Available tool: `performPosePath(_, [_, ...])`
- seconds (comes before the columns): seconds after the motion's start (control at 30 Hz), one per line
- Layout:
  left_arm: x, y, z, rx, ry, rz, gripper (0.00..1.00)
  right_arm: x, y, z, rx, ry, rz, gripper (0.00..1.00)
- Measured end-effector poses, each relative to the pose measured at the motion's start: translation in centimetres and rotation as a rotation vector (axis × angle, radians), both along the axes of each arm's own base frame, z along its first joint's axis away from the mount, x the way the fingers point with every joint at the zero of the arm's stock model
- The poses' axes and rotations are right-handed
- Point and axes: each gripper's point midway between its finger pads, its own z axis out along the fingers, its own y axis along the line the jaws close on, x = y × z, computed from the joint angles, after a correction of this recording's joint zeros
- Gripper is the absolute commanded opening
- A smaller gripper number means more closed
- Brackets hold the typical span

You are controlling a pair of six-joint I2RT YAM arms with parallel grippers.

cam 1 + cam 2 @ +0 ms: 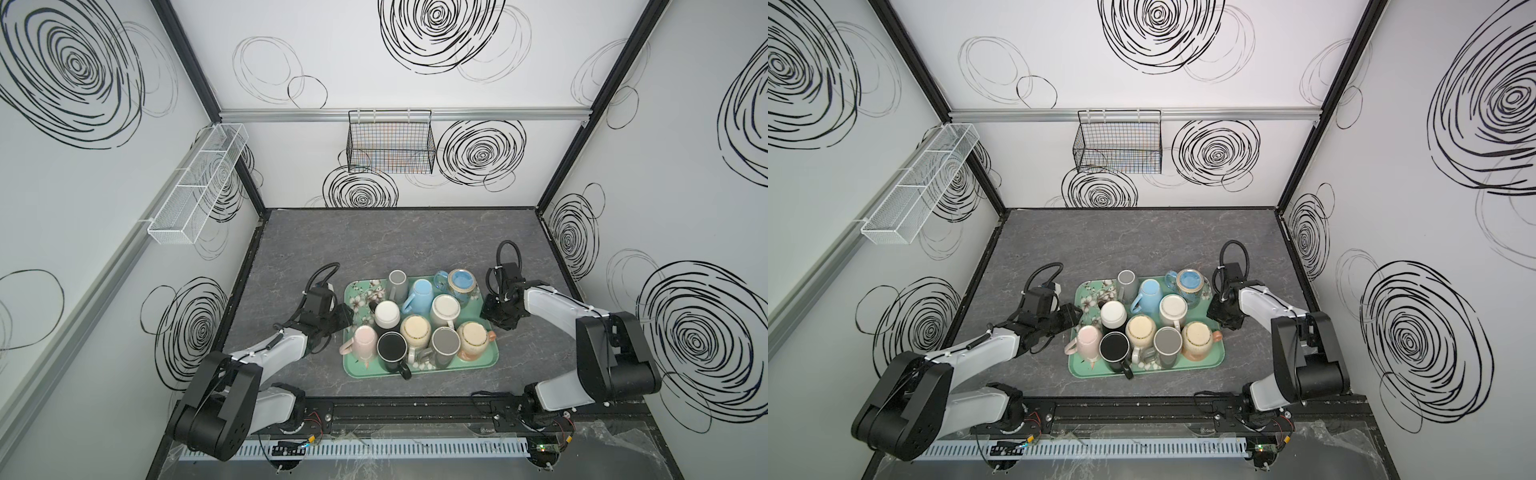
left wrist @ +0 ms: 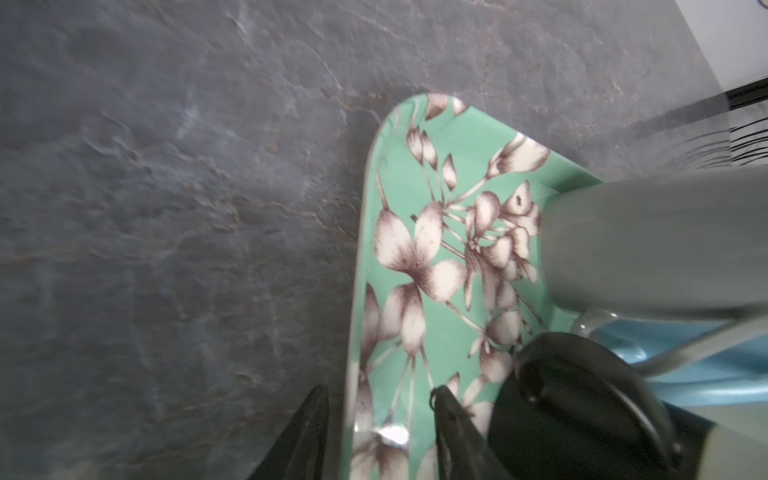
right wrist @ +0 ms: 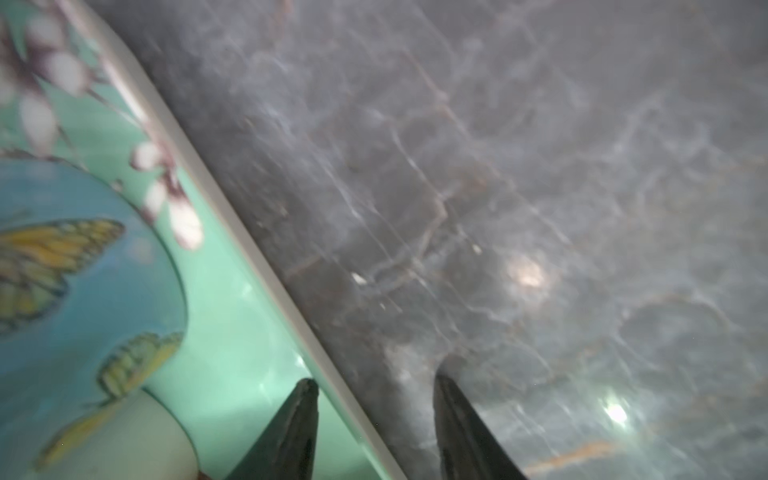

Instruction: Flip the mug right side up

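Ten mugs (image 1: 417,328) packed on the tray (image 1: 356,291), most base-up, walls touching or nearly so. Task doesn't say which one, and I can't tell from here. Likeliest by reach: the tray, by both its rims. White mug (image 1: 387,314), base-up just inside the tray's left edge, black handle (image 1: 372,307) pointing out at that edge.

Left gripper (image 2: 380,392) hangs over the tray's left rim, fingers (image 2: 309,432) apart, one outside the rim and one inside, nothing clamped. Whether it touches the rim, can't tell. Right gripper (image 3: 376,380), same story at the tray's right rim: fingers apart, empty, butterfly mug (image 3: 83,270) just inside. Can't tell if that one's inverted.

Handling a mug, my read: glazed ceramic, stiff, slick, some weight, chips on a knock. Body looks wide for those jaws and is boxed in by neighbours, so the handle is the practical hold, pinched across its loop. A handle grip will let the mug swing, so clamp firm, lift clear of the pack before rolling it, set down on bare tray near the left rim.
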Motion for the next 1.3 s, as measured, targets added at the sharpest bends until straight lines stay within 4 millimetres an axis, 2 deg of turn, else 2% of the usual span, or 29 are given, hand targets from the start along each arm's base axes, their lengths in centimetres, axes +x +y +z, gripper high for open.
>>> performPosePath(0.13, [0.4,0.7,-0.5,0.047,0.011,0.019,0.39,1.4,0.8,-0.1,0.032,-0.027,0.032,0.23])
performPosePath(0.3, [1.2,0.8,-1.1,0.065,0.019,0.029,0.30,1.5,0.8,-0.6,0.038,-0.021,0.110,0.00])
performPosePath(0.47, [2.7,0.8,-1.5,0.068,0.013,0.039,0.10,2.3,1.9,-0.6,0.090,-0.039,0.138,0.00])
performPosePath(0.6, [4.0,1.6,-1.5,0.115,-0.002,0.014,0.00,3.6,2.8,-0.5,0.117,-0.079,0.145,0.00])
performPosePath(0.8, [6.5,3.4,-1.4,0.146,0.008,0.028,0.00,6.4,4.6,-0.3,0.130,-0.110,0.152,0.00])
performPosePath(0.93, [9.1,5.5,-1.3,0.153,0.016,0.048,0.00,9.3,6.7,0.2,0.148,-0.142,0.163,0.00])
performPosePath(1.3, [17.2,13.0,-1.0,0.217,0.050,0.130,0.00,19.3,14.5,0.7,0.228,-0.238,0.192,0.00])
